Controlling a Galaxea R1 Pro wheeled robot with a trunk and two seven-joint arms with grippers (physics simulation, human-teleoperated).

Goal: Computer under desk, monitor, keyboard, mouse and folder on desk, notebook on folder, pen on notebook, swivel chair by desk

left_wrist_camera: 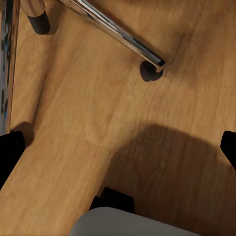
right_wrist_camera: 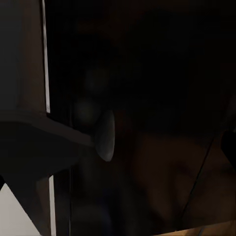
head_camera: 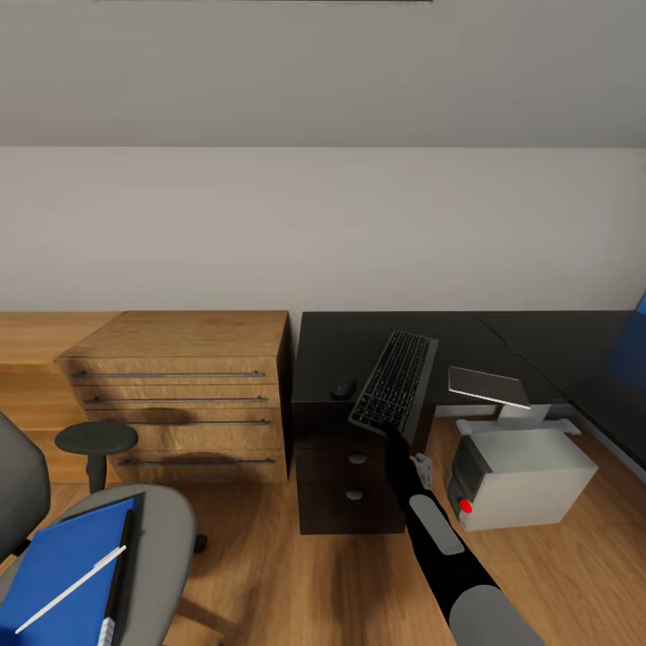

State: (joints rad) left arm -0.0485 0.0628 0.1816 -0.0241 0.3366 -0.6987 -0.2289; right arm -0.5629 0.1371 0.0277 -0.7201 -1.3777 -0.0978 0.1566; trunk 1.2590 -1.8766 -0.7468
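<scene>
head view, left to right: the swivel chair (head_camera: pixel 152 529) stands at the lower left on the wooden floor (head_camera: pixel 269 574), its seat carrying the folder (head_camera: pixel 63 561), the pen (head_camera: pixel 72 588) lying on the folder with its long axis slanted from near left to far right, and the notebook (head_camera: pixel 119 574) seen as a dark strip along the folder's right edge. behind the chair is a light wooden drawer chest (head_camera: pixel 179 395) against the wall (head_camera: pixel 323 224). open floor lies between the chair and the black drawer unit (head_camera: pixel 350 493). the chest's right side stands just beside the left edge of the desk (head_camera: pixel 341 345). on this surface the mouse (head_camera: pixel 343 389) sits near the front edge. just to its right the keyboard (head_camera: pixel 395 381) is tilted, long axis running from the front edge toward the wall, its near end at the tip of the right arm (head_camera: pixel 431 529); the right gripper (head_camera: pixel 388 431) is hidden beneath that end, so the state of its fingers cannot be told. further right the computer (head_camera: pixel 516 475) stands on the floor under the surface, red dot toward the camera, with a flat grey panel on a stand (head_camera: pixel 489 386) just behind it. in the left wrist view the dark tips of the left fingers (left_wrist_camera: pixel 10 152) sit at opposite margins, spread wide with nothing between them, above floor and a chrome chair leg (left_wrist_camera: pixel 118 34).
</scene>
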